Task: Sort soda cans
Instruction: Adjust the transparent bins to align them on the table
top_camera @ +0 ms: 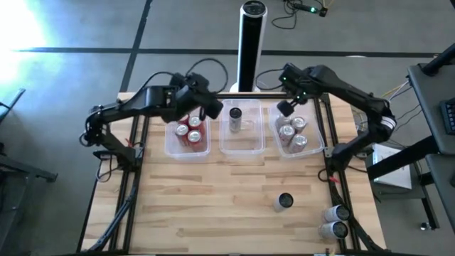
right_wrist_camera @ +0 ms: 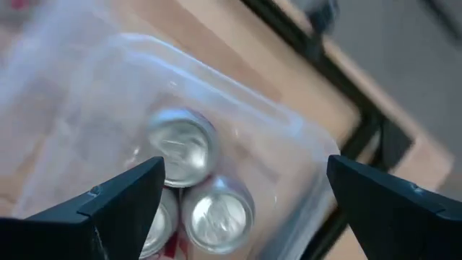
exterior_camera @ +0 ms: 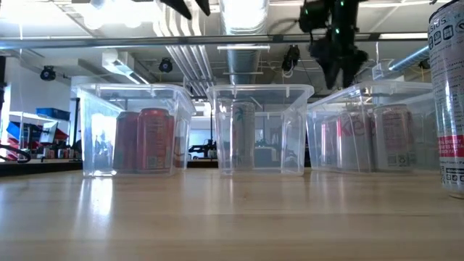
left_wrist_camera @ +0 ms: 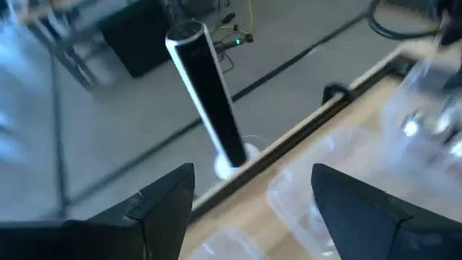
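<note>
Wooden desk (top_camera: pixel 213 206), three clear tubs (top_camera: pixel 242 139): right gripper (right_wrist_camera: pixel 242 195) hovers, fingers apart, silver cans (right_wrist_camera: pixel 180 155) below them; left gripper (left_wrist_camera: pixel 253 195) fingers spread, empty.

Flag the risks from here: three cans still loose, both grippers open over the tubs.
1. The right gripper hangs open just above the right tub, which holds three silver cans; dropping lower could clip a can top or the rim.
2. Two cans stand upright at the table's near right edge; a nudge could knock them off.
3. The left gripper, open, sits between the left tub and middle tub; a swing might shove either.
</note>
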Robot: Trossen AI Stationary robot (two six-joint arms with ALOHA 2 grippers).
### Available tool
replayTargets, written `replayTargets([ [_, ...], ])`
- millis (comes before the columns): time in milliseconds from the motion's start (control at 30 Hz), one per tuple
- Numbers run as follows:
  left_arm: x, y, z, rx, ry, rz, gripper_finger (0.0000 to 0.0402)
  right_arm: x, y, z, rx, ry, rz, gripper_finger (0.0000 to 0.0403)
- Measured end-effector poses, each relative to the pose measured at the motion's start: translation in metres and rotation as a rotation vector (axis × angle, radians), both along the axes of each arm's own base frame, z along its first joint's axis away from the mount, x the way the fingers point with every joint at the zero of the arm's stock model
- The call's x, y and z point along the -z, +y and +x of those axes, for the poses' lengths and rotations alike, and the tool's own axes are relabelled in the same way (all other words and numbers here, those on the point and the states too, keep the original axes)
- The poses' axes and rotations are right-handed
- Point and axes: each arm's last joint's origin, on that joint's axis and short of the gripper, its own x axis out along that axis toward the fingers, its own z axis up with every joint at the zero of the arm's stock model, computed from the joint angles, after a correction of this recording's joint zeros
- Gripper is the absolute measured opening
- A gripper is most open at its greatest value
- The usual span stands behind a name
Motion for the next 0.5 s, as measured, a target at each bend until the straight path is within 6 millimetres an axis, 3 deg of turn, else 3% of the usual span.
replayTargets([
  [233,0.007,0.003,0.018,0.073,0.274,0.139,0.0260,0.025,-0.022,-0.021,0.272,0.087,0.102,0.0381],
  [500,0.027,0.002,0.021,0.104,0.421,0.069,0.0260,0.038,-0.049,-0.037,0.436,0.113,0.136,0.0381],
])
